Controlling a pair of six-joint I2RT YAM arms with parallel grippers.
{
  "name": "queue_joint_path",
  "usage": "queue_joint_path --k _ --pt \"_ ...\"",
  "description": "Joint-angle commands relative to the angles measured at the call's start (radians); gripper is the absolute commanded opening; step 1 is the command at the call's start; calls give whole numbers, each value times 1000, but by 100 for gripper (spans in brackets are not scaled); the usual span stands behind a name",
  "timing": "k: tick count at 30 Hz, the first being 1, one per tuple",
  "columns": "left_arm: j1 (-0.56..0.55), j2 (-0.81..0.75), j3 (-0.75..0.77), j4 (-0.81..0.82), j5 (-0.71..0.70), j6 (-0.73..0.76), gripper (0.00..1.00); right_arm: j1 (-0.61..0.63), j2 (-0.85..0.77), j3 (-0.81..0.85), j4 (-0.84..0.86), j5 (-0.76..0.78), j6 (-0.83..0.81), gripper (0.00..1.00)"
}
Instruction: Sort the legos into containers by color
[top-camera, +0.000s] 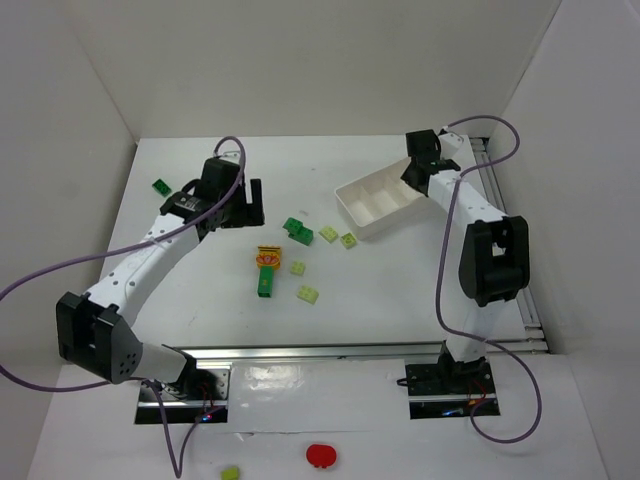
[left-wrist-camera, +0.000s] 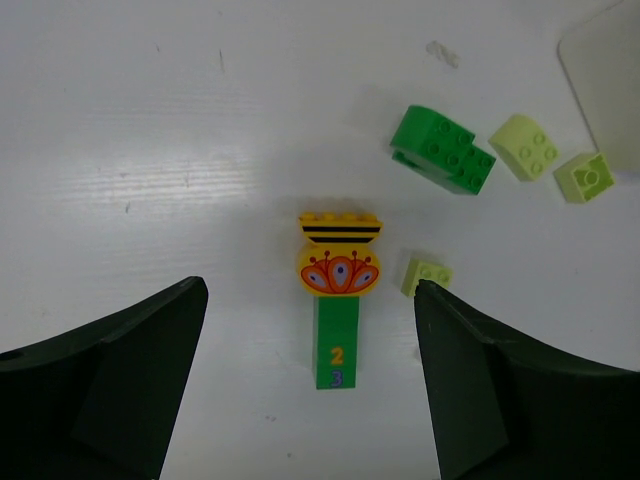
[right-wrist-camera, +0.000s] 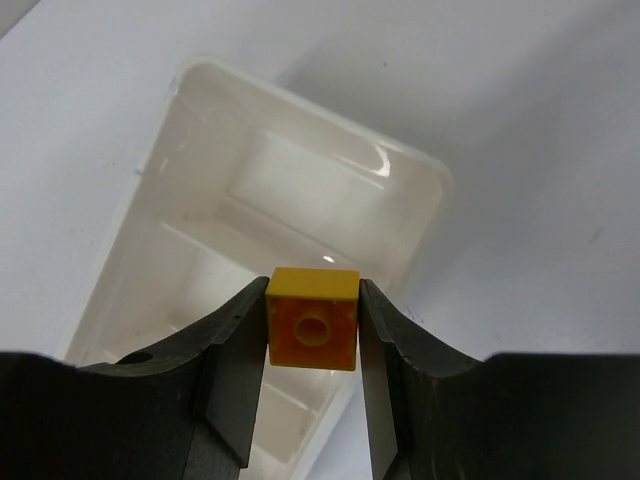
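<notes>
My right gripper (right-wrist-camera: 313, 335) pinches an orange brick (right-wrist-camera: 313, 312) above the white tray (right-wrist-camera: 405, 190)
My left gripper (left-wrist-camera: 310, 300) hangs wide open over the yellow-and-green stack (left-wrist-camera: 339, 270), other legos (left-wrist-camera: 525, 147) lying nearby

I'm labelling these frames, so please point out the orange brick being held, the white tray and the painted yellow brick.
orange brick (right-wrist-camera: 313, 333): right wrist view, middle of its near face.
white tray (right-wrist-camera: 300, 105): right wrist view, its far rim.
painted yellow brick (left-wrist-camera: 339, 270): left wrist view, its painted front.
</notes>
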Motion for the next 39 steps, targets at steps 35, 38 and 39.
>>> queue_joint_path --k 35,38,39 --pt "14 -91 -139 -75 -190 -129 95 703 -262 -471 184 -400 -402 95" --pt "25 -91 -148 -75 -190 -129 95 789 -182 -444 145 -387 -455 98" --pt "34 -91 -148 -75 -190 -129 95 807 -168 -433 144 -374 -464 98"
